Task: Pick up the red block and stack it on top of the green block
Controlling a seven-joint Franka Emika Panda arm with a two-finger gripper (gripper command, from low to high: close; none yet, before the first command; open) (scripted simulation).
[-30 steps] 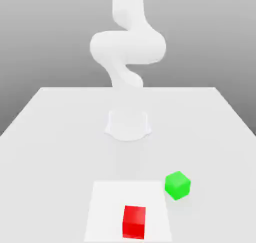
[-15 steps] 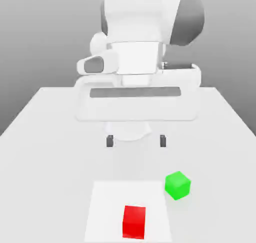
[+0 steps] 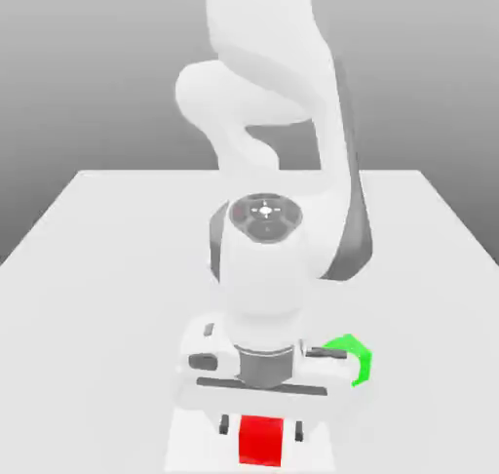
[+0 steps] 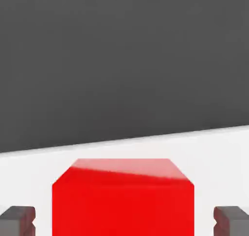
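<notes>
White table [image 3: 107, 267]; low in the frame, gripper [image 3: 260, 427] fingers flank the red block [image 3: 260, 439] without touching it; closing off-centre could nudge it.

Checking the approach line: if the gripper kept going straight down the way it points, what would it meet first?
The red block: it sits between the jaws of the gripper, so probably the block, then the table.

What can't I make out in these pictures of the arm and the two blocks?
- Green block: in the exterior view, its near side is hidden behind the gripper.
- Red block: its lower part is cut off by the picture's edge in both views.
- Fingers: in the hand view, mostly cut off by the edge, so their tips are unseen.
</notes>
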